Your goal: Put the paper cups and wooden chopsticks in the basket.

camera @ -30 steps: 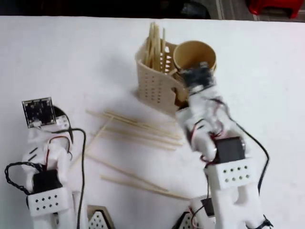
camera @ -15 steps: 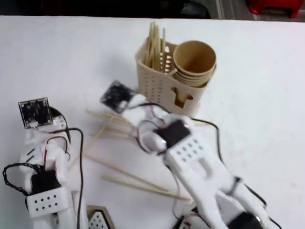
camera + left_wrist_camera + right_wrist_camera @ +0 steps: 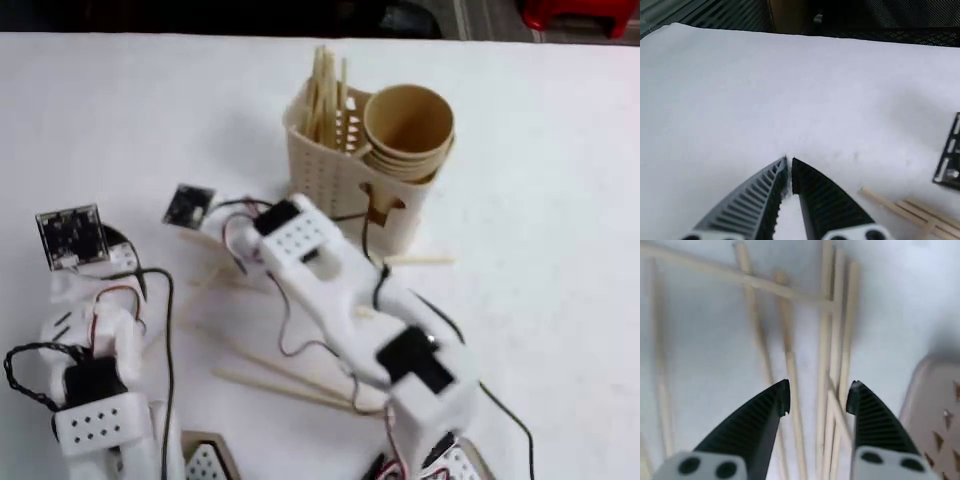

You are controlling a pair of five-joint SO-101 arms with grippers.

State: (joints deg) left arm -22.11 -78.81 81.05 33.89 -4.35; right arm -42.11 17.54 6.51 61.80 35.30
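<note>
1. Hovering over loose wooden chopsticks [image 3: 832, 340] on the table [image 3: 540, 250], the right gripper [image 3: 818, 396] has its jaws spread, holding nothing.
2. The left gripper [image 3: 789, 165] has its jaws pressed together, empty, over the table.
3. The basket [image 3: 335, 185] holds stacked paper cups [image 3: 408, 125] and upright chopsticks [image 3: 325, 85].

One basket [image 3: 330, 185], several cups [image 3: 405, 125], many chopsticks [image 3: 420, 260]

surface: white table [image 3: 560, 250] | beyond far edge: red object [image 3: 578, 12] | behind: dark floor [image 3: 200, 15]
</note>
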